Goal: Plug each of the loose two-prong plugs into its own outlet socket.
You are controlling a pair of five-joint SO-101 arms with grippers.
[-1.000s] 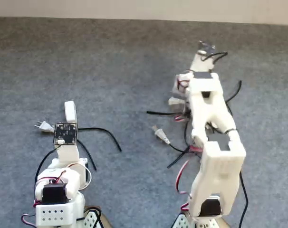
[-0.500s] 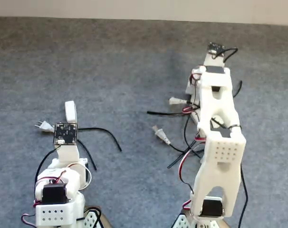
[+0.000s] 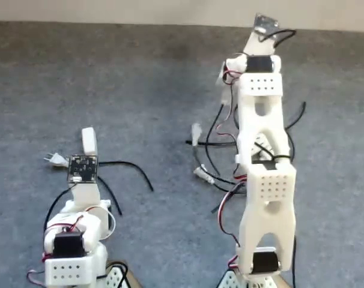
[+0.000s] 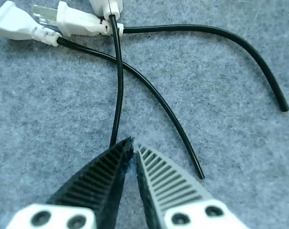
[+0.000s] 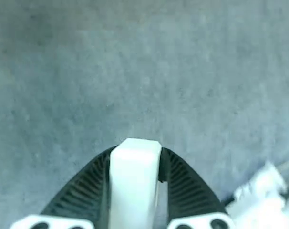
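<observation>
Left claw: your left gripper (image 4: 133, 143) sits low over the grey carpet (image 3: 140, 78), close in front of its own base. The fingers are pressed together with nothing between them.
Cord at the tips: a black cord (image 4: 117, 86) runs straight up to one fingertip. You can't tell if it actually touches.
Plugs by the left claw: just past the tips, a white two-prong plug (image 4: 82, 24) points its prongs at the body of a second white plug (image 4: 15, 21), pretty much end to end. A third white end (image 4: 106, 5) sits right beside them, cut off at the edge.
Loose cord end: another black lead (image 4: 221, 36) curves away and stops bare on the carpet.
Middle of the carpet: a small white plug (image 3: 203, 174) lies among tangled black cords beside your right arm, and another white plug (image 3: 196, 133) is a bit farther out.
Right claw: your right gripper (image 5: 136, 150) is stretched out to the far side of the carpet, pinching a white block (image 5: 134, 186) squarely between both fingers.
Beside it: a blurry white shape (image 5: 259, 195), too smeared to name.
</observation>
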